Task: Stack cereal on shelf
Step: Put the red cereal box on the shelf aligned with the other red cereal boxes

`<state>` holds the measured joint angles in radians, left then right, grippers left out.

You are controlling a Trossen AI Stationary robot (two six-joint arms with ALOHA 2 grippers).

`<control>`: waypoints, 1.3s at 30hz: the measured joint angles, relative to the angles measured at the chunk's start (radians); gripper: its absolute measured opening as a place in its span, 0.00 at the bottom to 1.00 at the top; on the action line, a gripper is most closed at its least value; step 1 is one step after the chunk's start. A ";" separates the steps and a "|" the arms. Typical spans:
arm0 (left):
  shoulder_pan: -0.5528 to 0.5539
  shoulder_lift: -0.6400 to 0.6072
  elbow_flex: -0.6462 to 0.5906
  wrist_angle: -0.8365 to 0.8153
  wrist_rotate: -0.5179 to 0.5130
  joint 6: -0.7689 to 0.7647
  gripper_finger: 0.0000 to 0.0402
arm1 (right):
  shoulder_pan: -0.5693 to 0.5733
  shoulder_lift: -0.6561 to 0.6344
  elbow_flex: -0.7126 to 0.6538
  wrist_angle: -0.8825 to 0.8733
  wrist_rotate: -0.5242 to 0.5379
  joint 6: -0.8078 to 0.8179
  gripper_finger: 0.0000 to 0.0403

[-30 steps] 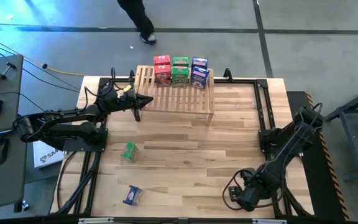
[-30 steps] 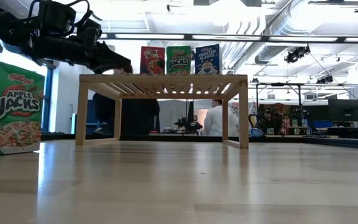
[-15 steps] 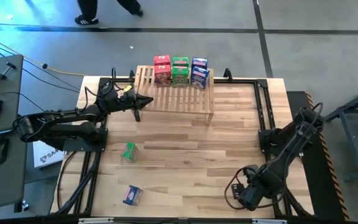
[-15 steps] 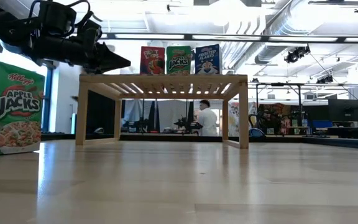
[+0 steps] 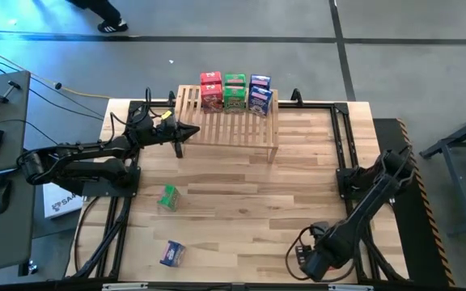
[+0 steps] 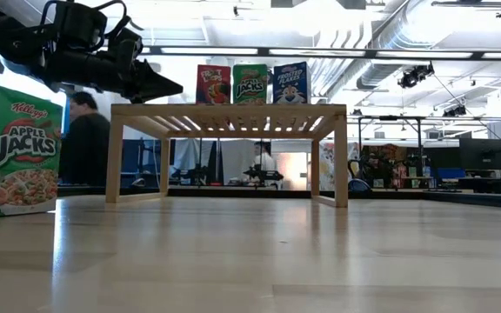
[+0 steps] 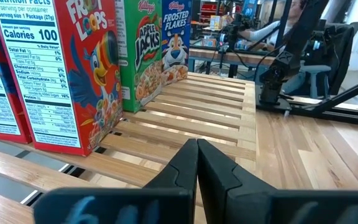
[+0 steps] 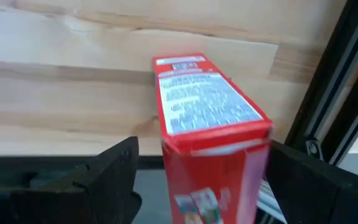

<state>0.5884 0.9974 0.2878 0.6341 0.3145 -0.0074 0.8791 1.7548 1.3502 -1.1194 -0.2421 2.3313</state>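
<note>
Right gripper (image 8: 197, 168) wide open around red cereal box (image 8: 211, 124), near table corner.
Left gripper (image 5: 191, 131) closed, arm stretched to shelf (image 5: 231, 125) left end; six boxes stacked there, green box (image 5: 167, 196) and blue box (image 5: 172, 253) on table.

The shelf (image 5: 229, 123) stood at the 12 o'clock edge of the table (image 5: 241, 186), with three stacks of cereal boxes (image 5: 235, 91) side by side along its far rail. The left claw (image 5: 191, 130) lay at the shelf's 9 o'clock end. Two single boxes (image 5: 168, 197) (image 5: 172, 254) lay toward 7 o'clock. The right claw (image 5: 304, 260) sat at 5 o'clock, one box (image 8: 213, 134) between its fingers.
</note>
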 joint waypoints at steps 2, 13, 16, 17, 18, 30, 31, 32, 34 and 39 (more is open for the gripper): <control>0.000 0.000 0.000 0.000 0.000 -0.008 0.00 | 0.000 0.019 0.000 0.002 0.002 0.000 0.77; 0.000 0.000 0.000 0.000 0.000 -0.011 0.00 | -0.021 0.038 0.000 0.024 0.021 -0.064 0.58; 0.000 0.000 0.000 0.000 0.000 -0.016 0.00 | -0.038 0.038 0.000 0.019 0.021 -0.107 0.50; 0.000 0.000 0.000 0.000 0.000 -0.016 0.00 | -0.047 0.038 0.001 0.018 0.021 -0.127 0.48; 0.000 0.000 0.000 0.000 0.000 -0.016 0.00 | -0.056 0.038 0.003 0.018 0.021 -0.151 0.45; 0.000 -0.001 0.000 0.009 0.000 -0.010 0.00 | -0.301 -0.054 0.005 0.018 0.155 -0.617 0.35; 0.000 -0.001 0.000 0.010 0.000 -0.010 0.00 | -0.331 -0.060 0.005 0.018 0.165 -0.676 0.35; 0.000 -0.001 0.000 0.013 0.000 -0.010 0.00 | -0.364 -0.064 0.005 0.020 0.177 -0.736 0.35; 0.000 -0.001 0.000 0.016 0.000 -0.009 0.00 | -0.432 -0.066 0.005 0.046 0.193 -0.865 0.35; 0.000 -0.001 0.000 0.023 0.000 -0.008 0.00 | -0.599 -0.062 0.005 0.192 0.239 -1.211 0.35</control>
<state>0.5881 0.9966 0.2874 0.6571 0.3145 -0.0158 0.2798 1.6931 1.3556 -0.9270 -0.0029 1.1206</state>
